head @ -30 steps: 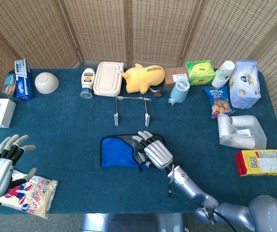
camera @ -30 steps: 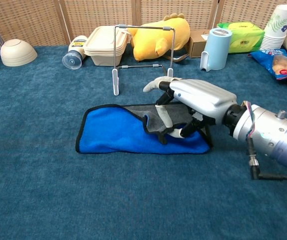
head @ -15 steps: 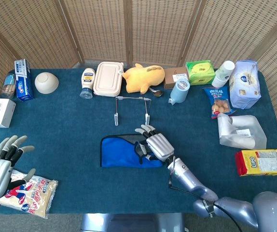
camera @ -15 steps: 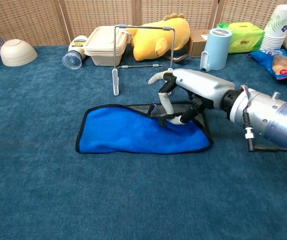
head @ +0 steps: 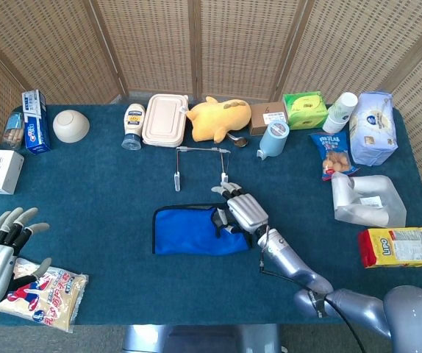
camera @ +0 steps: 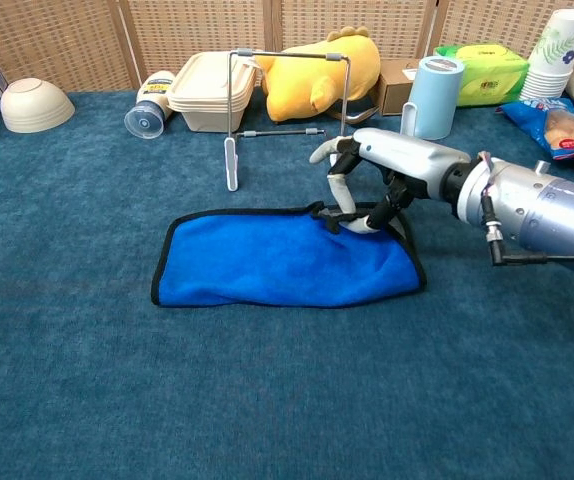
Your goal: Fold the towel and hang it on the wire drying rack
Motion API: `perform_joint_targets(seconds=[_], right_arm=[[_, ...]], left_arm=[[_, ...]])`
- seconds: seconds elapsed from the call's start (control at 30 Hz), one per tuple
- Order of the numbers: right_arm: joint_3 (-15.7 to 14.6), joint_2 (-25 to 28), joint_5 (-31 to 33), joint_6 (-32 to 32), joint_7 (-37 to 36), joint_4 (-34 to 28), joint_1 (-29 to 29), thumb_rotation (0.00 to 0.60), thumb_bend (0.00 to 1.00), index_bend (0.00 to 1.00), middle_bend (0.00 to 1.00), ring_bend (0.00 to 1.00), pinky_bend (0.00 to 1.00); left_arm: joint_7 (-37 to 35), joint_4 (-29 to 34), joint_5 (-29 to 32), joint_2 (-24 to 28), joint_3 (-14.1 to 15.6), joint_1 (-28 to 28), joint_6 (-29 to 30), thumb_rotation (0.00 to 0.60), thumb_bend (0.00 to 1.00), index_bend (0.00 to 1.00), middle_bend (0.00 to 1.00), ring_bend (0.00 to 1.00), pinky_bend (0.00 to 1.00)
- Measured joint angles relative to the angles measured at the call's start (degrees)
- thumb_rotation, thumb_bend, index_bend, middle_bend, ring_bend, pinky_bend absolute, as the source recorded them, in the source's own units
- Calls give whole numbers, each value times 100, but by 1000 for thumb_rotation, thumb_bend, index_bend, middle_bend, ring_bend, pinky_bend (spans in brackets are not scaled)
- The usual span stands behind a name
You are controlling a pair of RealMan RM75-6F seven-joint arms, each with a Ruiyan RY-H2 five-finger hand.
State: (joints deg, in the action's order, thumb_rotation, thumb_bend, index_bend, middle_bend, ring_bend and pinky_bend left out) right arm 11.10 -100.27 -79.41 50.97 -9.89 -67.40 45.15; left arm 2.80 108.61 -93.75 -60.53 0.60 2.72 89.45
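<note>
The right hand (camera: 367, 185) pinches the far edge of the folded blue towel (camera: 277, 260), lying lengthwise left-to-right on the table just before the wire drying rack (camera: 285, 105). The left hand (head: 1, 250), fingers spread and empty, hovers well apart.

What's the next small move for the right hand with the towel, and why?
Probably draw the pinched edge a little farther back and lay it down. The right hand holds the far edge of the blue towel, which lies folded flat on the table, while the wire rack stands just behind it with nothing hanging on it.
</note>
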Motion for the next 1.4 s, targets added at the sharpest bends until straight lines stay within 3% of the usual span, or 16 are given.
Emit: perform_joint_targets(seconds=[0.37,0.67,1.2,1.4], right_arm=[[35,-16,112,-181,-162,262,113,600,354,660,141,0,0],[50,31,226,-371,-205,368,188,600,353,453,106,0,0],[-32,272,283,-336,-178,149,84,600,367,247,50,0,0],[-73,401,252,-198,-113,-129,-5,600,367,222,47,0,0]], left_arm=[[-7,-3,-33,17,19,-49,50,600,368,259,119,0,0],[28,45,-27,26,30,-101,91,600,368,259,119,0,0],[76,105,-103,47,30,-97,71,600,368,259,119,0,0],[91,103,-109,41,27,-57,-5,600,369,259,120,0,0]])
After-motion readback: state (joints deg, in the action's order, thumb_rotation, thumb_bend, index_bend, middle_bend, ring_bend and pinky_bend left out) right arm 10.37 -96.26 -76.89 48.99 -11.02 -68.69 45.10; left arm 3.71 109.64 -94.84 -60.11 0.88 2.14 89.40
